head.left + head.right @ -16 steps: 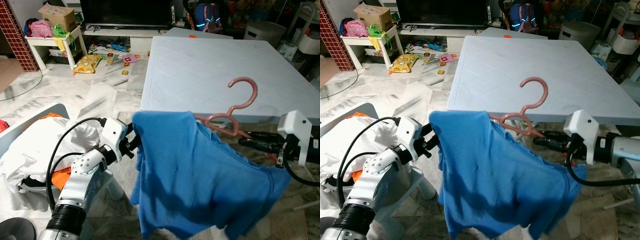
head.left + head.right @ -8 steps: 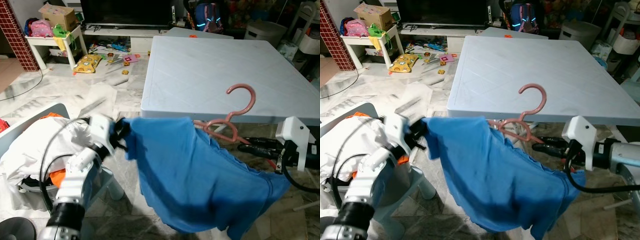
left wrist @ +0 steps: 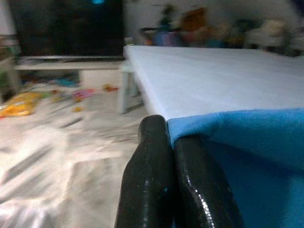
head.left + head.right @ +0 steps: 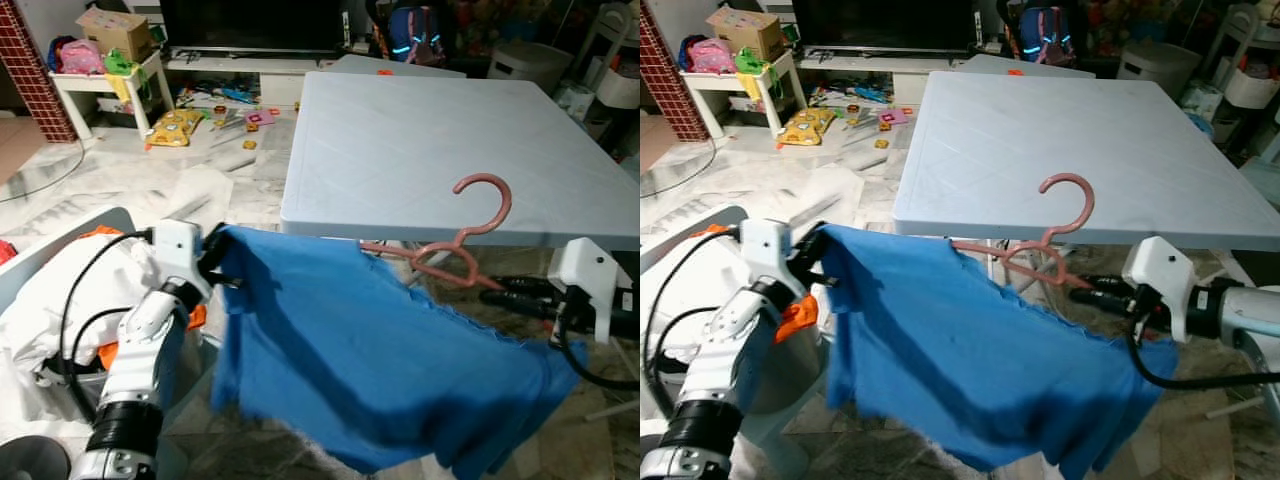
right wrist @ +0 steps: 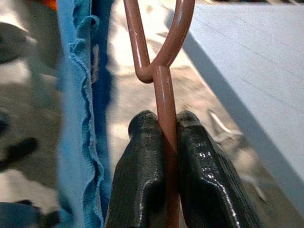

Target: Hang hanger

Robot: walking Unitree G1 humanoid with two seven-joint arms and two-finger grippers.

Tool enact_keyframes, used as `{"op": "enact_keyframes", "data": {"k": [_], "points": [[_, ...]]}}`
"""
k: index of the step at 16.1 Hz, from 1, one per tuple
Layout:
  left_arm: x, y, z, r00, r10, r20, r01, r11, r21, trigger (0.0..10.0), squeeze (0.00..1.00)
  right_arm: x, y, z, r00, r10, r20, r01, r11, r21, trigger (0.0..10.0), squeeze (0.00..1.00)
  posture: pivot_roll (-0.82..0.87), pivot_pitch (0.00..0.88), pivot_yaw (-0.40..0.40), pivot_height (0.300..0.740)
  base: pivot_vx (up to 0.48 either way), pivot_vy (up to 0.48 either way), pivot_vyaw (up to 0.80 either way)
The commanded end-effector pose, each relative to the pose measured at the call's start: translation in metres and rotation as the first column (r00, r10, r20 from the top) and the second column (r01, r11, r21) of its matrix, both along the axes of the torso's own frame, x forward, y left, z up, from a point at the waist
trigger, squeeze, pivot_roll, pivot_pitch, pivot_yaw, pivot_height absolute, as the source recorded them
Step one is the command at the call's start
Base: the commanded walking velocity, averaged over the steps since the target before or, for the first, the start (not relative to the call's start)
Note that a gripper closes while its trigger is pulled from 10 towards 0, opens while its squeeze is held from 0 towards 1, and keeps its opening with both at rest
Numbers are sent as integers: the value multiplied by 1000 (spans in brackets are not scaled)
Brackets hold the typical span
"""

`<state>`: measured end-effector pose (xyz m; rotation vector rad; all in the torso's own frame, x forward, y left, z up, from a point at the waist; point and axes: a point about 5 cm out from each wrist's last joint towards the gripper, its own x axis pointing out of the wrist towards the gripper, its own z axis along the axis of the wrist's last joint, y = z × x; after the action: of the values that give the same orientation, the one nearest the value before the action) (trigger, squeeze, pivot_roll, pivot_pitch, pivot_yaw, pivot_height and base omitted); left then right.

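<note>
**Holding hanger and garment: slip and snag hazards**

Holding the pink hanger (image 4: 455, 243) by one arm of its frame, our right gripper (image 5: 164, 142) has both black fingers pressed against the pink rod, as the right wrist view confirms. The hanger sits just off the near edge of the white table (image 4: 440, 130), toward 6 o'clock from the table's centre, hook uppermost and tilted. A blue shirt (image 4: 370, 370) drapes from the hanger out to 9 o'clock, where our left gripper (image 3: 164, 156) has its fingers closed on a corner of the cloth. The shirt hangs stretched between the two grippers, below table height.

Risks we judge from this position:

1. Rod slip. The fingers pinch a thin, smooth rod. Cloth weight plus sideways pull from the left arm could rotate or drag the hanger out of the pinch.
2. Cloth loss. We cannot tell how far the shirt is threaded onto the hanger. If the shoulder is only resting on it, slackening the left side may let the shirt slide to the floor.
3. Table snag. The hook stands close to the table edge; raising it carelessly could catch the rim.
4. Clutter. A laundry basket (image 4: 60, 300) at 8 o'clock lies near the left arm and may foul a swing.
</note>
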<state>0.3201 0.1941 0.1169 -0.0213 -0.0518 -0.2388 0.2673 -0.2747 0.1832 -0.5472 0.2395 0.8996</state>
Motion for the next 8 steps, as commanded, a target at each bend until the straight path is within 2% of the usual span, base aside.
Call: {"op": "enact_keyframes", "data": {"k": [1,4,5,7,8], "points": [[-6,25,-2,992,127,-6,-127,992,14,0,0,5,-2,7,998,-32,44,32,999,19,0,0,-196,0,-31,740,0,0,0],[-31,56,-20,948,313,-57,-312,950,30,0,0,19,-18,14,979,-174,103,170,984,51,0,0,-181,0,-42,740,0,0,0],[-37,57,-27,940,332,-84,-329,943,49,0,0,22,-20,17,973,-200,118,191,978,79,0,0,-177,0,-44,740,0,0,0],[-44,54,-41,926,346,-149,-346,938,23,0,0,27,-16,26,969,-204,139,183,971,152,0,0,-176,0,-49,740,0,0,0],[-43,40,-46,935,309,-173,-315,949,-3,0,0,32,-15,29,961,-225,161,200,967,157,0,0,-178,0,-49,740,0,0,0]]}}
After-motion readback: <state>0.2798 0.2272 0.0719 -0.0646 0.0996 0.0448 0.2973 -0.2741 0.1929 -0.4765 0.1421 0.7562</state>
